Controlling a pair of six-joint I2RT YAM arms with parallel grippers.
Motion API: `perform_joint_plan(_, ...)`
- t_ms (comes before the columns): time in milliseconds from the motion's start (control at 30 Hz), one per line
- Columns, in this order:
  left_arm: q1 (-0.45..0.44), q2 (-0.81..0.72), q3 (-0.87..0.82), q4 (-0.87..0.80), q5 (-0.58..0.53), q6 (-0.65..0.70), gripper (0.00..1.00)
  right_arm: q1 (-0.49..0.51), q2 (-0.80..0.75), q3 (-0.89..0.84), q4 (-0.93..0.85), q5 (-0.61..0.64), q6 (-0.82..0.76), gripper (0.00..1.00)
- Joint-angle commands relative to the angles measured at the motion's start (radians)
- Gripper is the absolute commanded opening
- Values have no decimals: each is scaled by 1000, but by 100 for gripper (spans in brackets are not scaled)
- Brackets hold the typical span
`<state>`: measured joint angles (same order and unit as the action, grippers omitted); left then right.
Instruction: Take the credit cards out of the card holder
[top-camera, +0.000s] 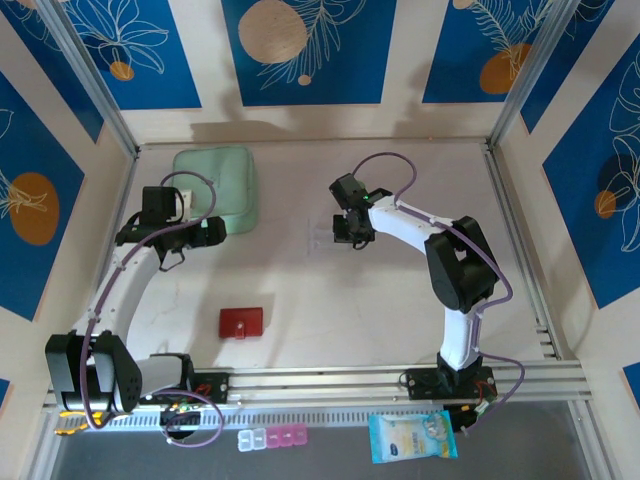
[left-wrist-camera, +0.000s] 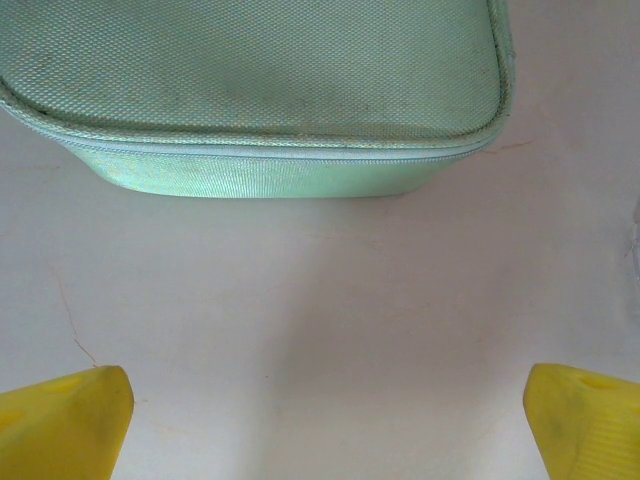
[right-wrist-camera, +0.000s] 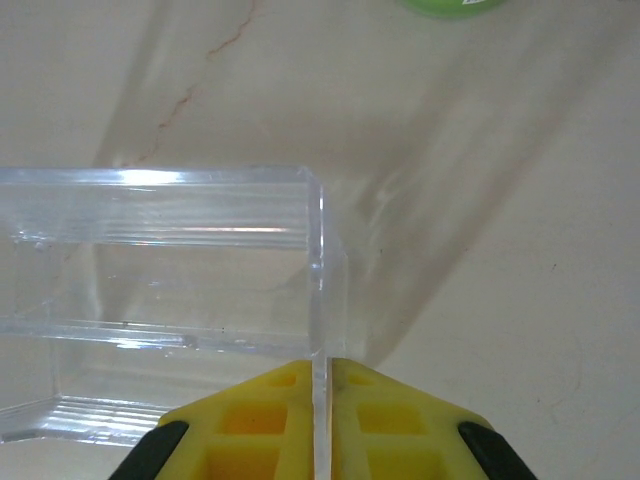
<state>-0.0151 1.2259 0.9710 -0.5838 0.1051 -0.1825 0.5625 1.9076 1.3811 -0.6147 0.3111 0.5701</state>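
The red card holder (top-camera: 241, 322) lies folded shut on the white table, near the front, between the two arms. The credit cards are hidden. My left gripper (top-camera: 215, 230) hovers by the back left, its yellow fingers (left-wrist-camera: 70, 420) wide open over bare table with nothing between them. My right gripper (top-camera: 345, 235) is near the table's middle, shut on the thin side wall of a clear plastic box (right-wrist-camera: 160, 290); the wall stands pinched between its yellow fingertips (right-wrist-camera: 320, 375). Both grippers are well away from the card holder.
A mint-green square pouch (top-camera: 214, 188) lies at the back left, its zipped edge (left-wrist-camera: 250, 150) just ahead of my left fingers. Beyond the front rail sit a pink-and-white pill organiser (top-camera: 273, 438) and a blue wipes packet (top-camera: 412, 437). Aluminium posts frame the table.
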Motion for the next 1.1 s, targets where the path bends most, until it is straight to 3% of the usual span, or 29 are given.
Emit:
perform_joint_plan(0, 12, 1, -12, 7, 19, -1, 100, 1, 1, 9, 6, -10, 4, 12)
perform_joint_plan(700, 12, 5, -10, 5, 13, 0, 100, 1, 28, 19, 2, -10, -1, 13)
perform_joint_plan(1067, 12, 14, -12, 7, 24, 0, 100, 4, -30, 29, -29, 4, -1, 26)
